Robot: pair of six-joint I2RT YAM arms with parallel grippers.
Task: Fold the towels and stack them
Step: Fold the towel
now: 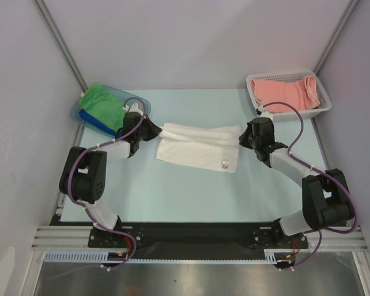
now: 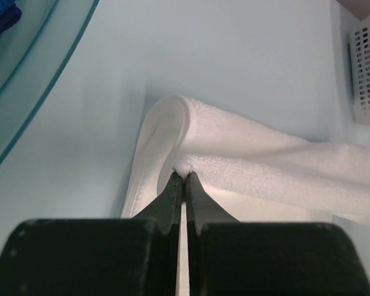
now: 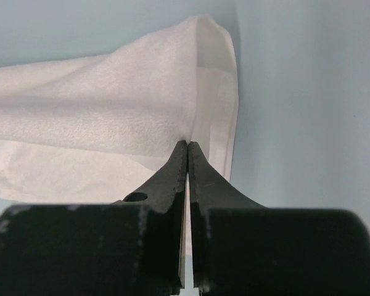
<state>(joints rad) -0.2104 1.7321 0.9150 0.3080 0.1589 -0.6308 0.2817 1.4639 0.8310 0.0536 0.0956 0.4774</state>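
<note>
left gripper (image 2: 184, 177) and right gripper (image 3: 188, 145) each clamp an end of the white towel (image 1: 199, 145), centre frame, looks mid-fold; next call: carry the edge over evenly.

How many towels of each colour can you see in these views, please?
White towel: 1
Green towel: 1
Blue towel: 1
Pink towel: 1, perhaps more, too bunched to tell
Total: at least 4
</note>
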